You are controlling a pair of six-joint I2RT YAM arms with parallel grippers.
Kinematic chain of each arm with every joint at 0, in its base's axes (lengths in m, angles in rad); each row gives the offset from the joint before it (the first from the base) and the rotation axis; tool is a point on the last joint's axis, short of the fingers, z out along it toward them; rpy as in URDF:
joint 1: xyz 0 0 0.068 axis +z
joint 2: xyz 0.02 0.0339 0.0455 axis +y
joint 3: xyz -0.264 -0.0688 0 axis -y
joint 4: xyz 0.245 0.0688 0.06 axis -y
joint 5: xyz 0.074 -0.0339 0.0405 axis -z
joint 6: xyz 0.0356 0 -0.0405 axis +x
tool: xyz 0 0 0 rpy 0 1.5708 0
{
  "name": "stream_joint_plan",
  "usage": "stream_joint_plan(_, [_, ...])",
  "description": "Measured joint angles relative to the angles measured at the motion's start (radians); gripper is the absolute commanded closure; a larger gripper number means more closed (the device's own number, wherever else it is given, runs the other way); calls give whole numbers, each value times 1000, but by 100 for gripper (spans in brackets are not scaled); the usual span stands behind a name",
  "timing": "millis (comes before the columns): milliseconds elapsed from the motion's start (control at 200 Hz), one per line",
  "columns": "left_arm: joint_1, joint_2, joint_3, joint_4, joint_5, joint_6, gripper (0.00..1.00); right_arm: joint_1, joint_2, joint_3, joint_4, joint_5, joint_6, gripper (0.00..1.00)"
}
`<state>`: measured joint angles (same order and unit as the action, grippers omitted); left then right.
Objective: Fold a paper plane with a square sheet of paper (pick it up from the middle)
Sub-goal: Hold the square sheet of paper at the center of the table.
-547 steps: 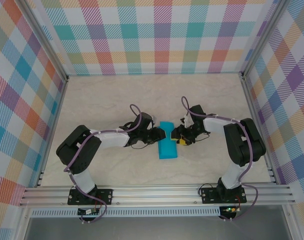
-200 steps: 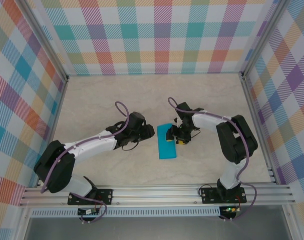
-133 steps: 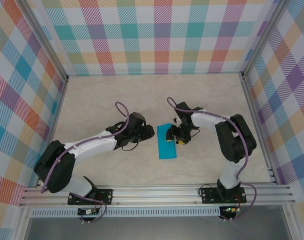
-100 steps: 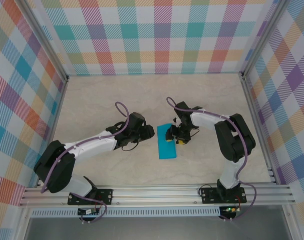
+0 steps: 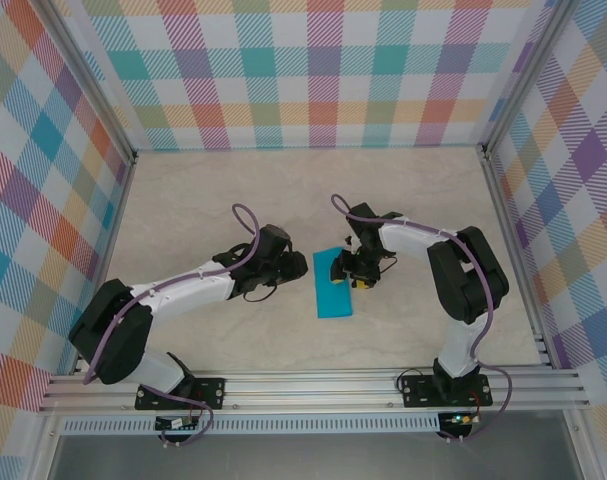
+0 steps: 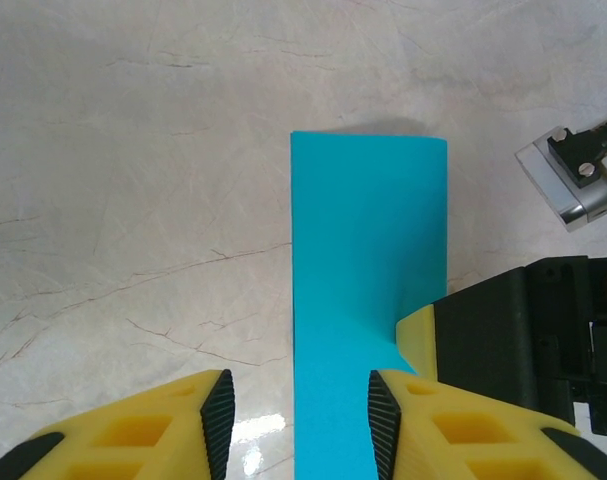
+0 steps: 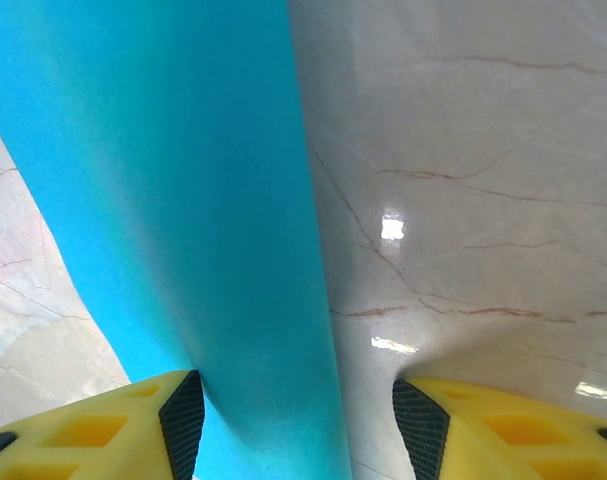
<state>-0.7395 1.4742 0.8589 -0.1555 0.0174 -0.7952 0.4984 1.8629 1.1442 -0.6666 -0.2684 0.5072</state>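
**Tabletop:** The pale, marble-patterned tabletop (image 5: 233, 200) carries one item, the sheet of paper (image 5: 333, 297).

**Sheet of paper:** It is teal-blue and lies flat as a narrow, long rectangle near the middle of the tabletop, between the two arms. Its long sides run roughly from the near edge toward the far wall. In the left wrist view the sheet of paper (image 6: 368, 260) shows a square-cut far end and straight, clean long edges. Whether it is one layer or several cannot be told.

**Left end effector:** The left end effector (image 5: 303, 268) sits just beside the sheet's left long edge, raised well above the tabletop. In its own wrist view the left end effector (image 6: 298, 425) has its jaws spread. The sheet's left edge falls in the gap, and one finger (image 6: 453, 440) overlaps the sheet in the picture. Contact with the paper cannot be confirmed. It pinches nothing.

**Right end effector:** The right end effector (image 5: 343, 270) is over the upper right part of the sheet. In the left wrist view one of its yellow fingers (image 6: 416, 345) meets the sheet's right long edge. In its own wrist view the right end effector (image 7: 293, 425) has its jaws wide apart. The sheet of paper (image 7: 183, 200) runs up between them, close to one finger (image 7: 93, 425). Bare tabletop separates it from the other finger (image 7: 513, 425). It holds nothing.
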Motion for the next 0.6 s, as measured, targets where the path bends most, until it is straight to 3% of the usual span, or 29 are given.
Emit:
stream_joint_plan(160, [0, 28, 1, 2, 8, -2, 68, 1, 2, 3, -4, 3, 0, 41])
stream_joint_plan(430, [0, 115, 32, 39, 62, -18, 100, 1, 4, 3, -5, 6, -3, 41])
stream_joint_plan(600, [0, 189, 53, 98, 106, -38, 100, 1, 4, 3, -5, 7, -3, 41])
